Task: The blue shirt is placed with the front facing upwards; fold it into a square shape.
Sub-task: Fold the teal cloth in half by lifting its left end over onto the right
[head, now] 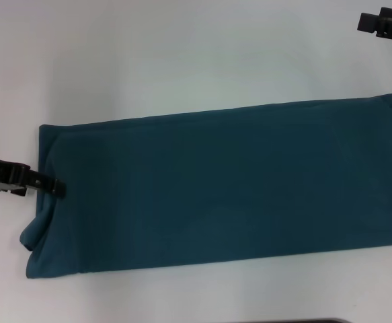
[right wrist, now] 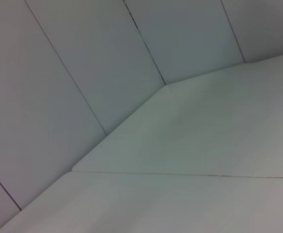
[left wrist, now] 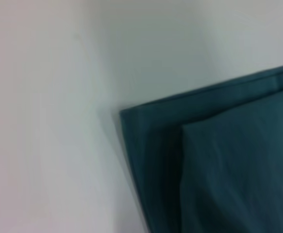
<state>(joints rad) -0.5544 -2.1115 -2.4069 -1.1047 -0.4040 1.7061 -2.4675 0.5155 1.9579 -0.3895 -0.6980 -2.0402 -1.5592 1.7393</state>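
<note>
At nine o'clock, the left gripper [head: 56,186] is open at the blue shirt [head: 222,188], lying nine-to-three; right gripper [head: 384,23] parked at one o'clock, grip unclear.

No readable text or labels; blue shirt [head: 222,192] folded, apparently plain side up.

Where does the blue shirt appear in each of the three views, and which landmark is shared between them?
Head view: the blue shirt lies as a long folded band across the white table, with the left gripper at its left end.
Left wrist view: one folded corner of the shirt fills the picture's lower right.
Right wrist view: the shirt is not in it.
Shared landmark: the white table, seen in all three.
</note>
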